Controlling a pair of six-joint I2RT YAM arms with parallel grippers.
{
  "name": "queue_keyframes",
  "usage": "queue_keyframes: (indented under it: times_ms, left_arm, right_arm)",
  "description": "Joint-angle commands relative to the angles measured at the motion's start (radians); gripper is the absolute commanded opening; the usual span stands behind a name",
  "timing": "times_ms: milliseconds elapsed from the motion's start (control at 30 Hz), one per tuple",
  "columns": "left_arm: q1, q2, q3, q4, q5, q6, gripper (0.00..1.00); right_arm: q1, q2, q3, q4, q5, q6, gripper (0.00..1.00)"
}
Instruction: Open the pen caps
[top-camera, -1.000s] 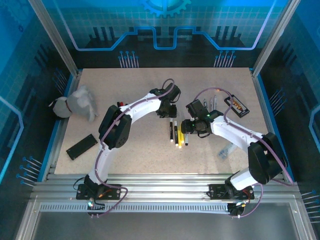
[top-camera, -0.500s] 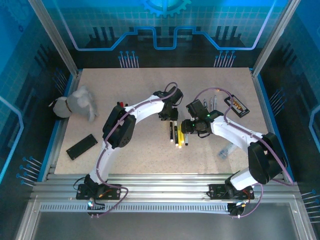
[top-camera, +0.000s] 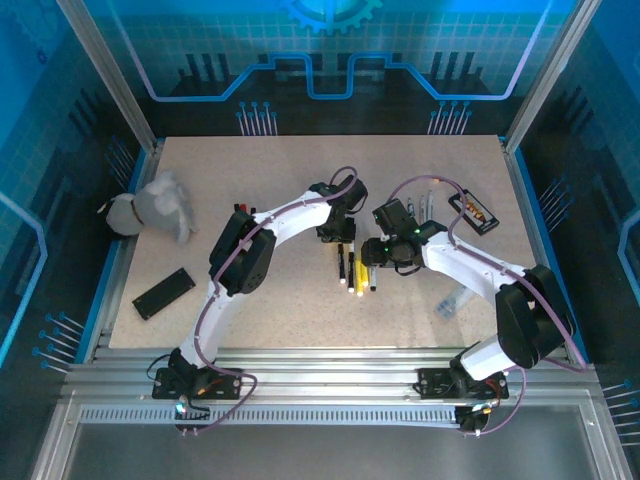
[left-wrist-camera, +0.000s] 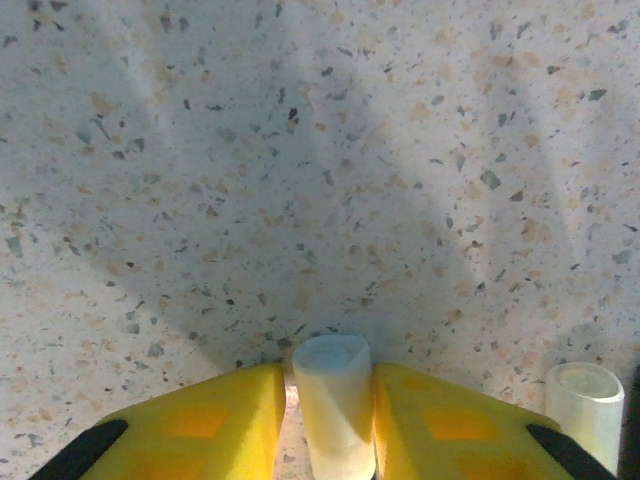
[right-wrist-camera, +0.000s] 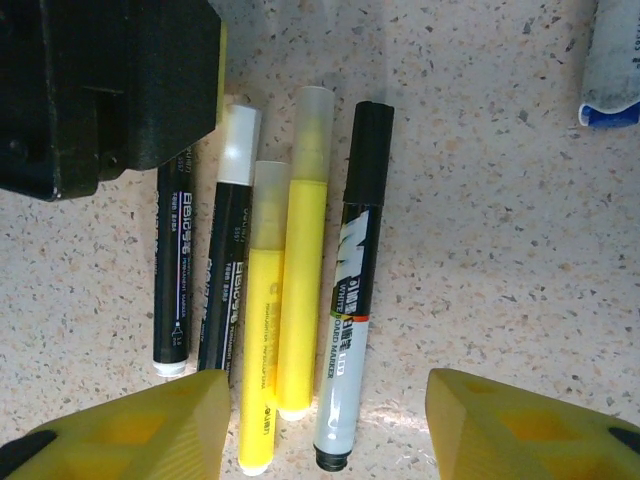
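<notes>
Several marker pens (top-camera: 356, 268) lie side by side mid-table. In the right wrist view they are a black pen (right-wrist-camera: 172, 285), a black pen with a white cap (right-wrist-camera: 240, 135), two yellow highlighters with translucent caps (right-wrist-camera: 312, 120), and a whiteboard marker with a black cap (right-wrist-camera: 370, 140). My left gripper (left-wrist-camera: 330, 385) sits at the pens' far ends (top-camera: 341, 236), its yellow fingers (left-wrist-camera: 440, 420) closing on a white pen cap (left-wrist-camera: 333, 400); a second pale cap (left-wrist-camera: 585, 405) stands just to its right. My right gripper (right-wrist-camera: 325, 430) hangs open over the right-hand pens.
A black device with an orange label (top-camera: 473, 212) and several grey pens (top-camera: 425, 205) lie at the back right. A clear wrapper (top-camera: 450, 300) is on the right. A grey cloth (top-camera: 155, 208) and a flat black rectangle (top-camera: 163, 293) are on the left.
The left arm has brought its gripper down onto the far ends of the pens. The right arm and the pens have stayed put.
</notes>
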Motion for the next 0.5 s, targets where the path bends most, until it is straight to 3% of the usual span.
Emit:
queue_keyframes:
  times_ms: [0, 100, 400, 467]
  left_arm:
    - [-0.005, 0.073, 0.005, -0.019, -0.023, -0.008, 0.3]
    - [-0.005, 0.082, 0.004, -0.021, -0.026, -0.01, 0.27]
    - [0.03, 0.035, -0.004, -0.02, -0.02, -0.008, 0.01]
    - [0.044, 0.006, -0.013, -0.011, -0.01, -0.01, 0.0]
  right_arm:
    - [-0.004, 0.002, -0.018, 0.01, -0.012, 0.013, 0.55]
    - [-0.002, -0.003, -0.026, 0.018, -0.018, 0.014, 0.55]
    - [0.022, 0.004, -0.033, 0.079, -0.073, 0.028, 0.54]
    - [0.029, 0.011, -0.026, 0.097, -0.096, 0.032, 0.54]
